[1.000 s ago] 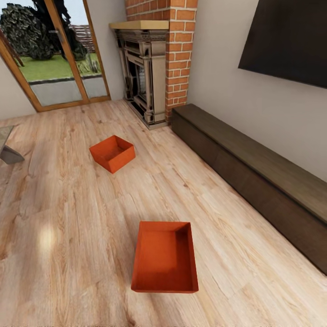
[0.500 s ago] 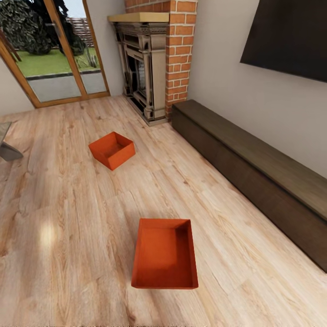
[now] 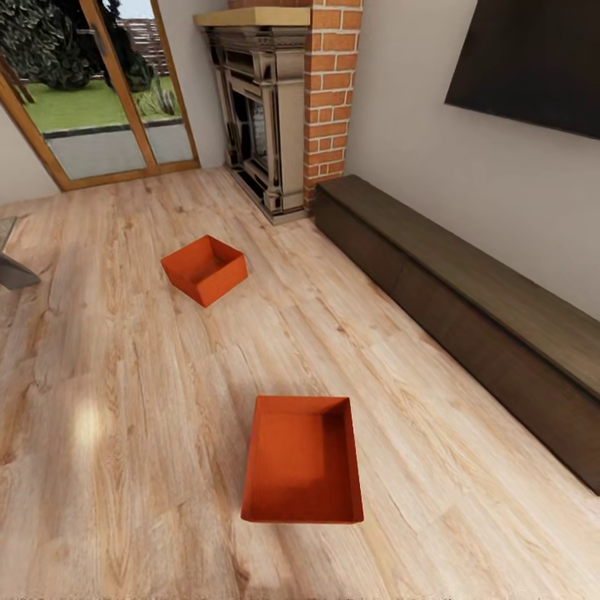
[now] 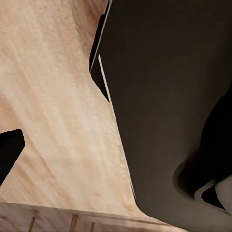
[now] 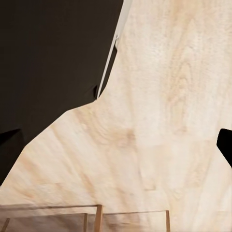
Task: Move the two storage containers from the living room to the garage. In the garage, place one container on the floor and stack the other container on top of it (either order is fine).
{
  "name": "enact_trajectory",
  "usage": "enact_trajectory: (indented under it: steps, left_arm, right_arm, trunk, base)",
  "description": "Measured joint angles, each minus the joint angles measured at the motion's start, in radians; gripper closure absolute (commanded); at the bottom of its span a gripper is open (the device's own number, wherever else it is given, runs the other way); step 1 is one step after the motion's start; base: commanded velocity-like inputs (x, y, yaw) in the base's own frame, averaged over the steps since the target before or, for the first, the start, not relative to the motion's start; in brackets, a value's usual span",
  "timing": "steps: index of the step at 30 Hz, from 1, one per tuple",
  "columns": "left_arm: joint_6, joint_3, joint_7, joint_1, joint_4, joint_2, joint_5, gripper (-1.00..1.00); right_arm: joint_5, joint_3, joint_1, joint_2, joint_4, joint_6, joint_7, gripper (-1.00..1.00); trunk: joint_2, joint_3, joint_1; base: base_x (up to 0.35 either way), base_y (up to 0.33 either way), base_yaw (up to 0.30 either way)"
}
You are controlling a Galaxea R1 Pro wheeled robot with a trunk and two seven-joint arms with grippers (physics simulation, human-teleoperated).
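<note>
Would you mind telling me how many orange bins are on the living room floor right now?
2. The near bin sits on the wood floor close in front of the robot; the far bin lies further off, toward the fireplace. Others could be outside the view.

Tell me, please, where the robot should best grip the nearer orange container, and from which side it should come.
Probably from above, closing on the rim of one long side wall of the nearer container. It lies flat and open-topped on the wood floor, so its thin upright walls offer the only edge to pinch.
</note>
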Motion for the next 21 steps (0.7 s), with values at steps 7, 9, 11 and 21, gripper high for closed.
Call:
enact_trajectory:
  steps: [7,9,11,21]
  left_arm:
    - [0.000,0.000,0.000,0.000,0.000,0.000,0.000,-1.00]
    - [0.000,0.000,0.000,0.000,0.000,0.000,0.000,-1.00]
    - [0.000,0.000,0.000,0.000,0.000,0.000,0.000,-1.00]
    - [0.000,0.000,0.000,0.000,0.000,0.000,0.000,-1.00]
  right_arm:
    - [0.000,0.002,0.000,0.000,0.000,0.001,0.011,-1.00]
    - [0.000,0.002,0.000,0.000,0.000,0.002,0.011,-1.00]
    - [0.000,0.001,0.000,0.000,0.000,0.002,0.012,-1.00]
    - [0.007,0.013,0.000,0.000,0.000,0.002,0.013,-1.00]
  trunk:
    - [0.000,-0.011,0.000]
    - [0.000,-0.014,0.000]
    - [0.000,-0.018,0.000]
    - [0.000,-0.034,0.000]
  base:
    - [0.000,0.000,0.000]
    - [0.000,0.000,0.000]
    - [0.000,0.000,0.000]
    - [0.000,0.000,0.000]
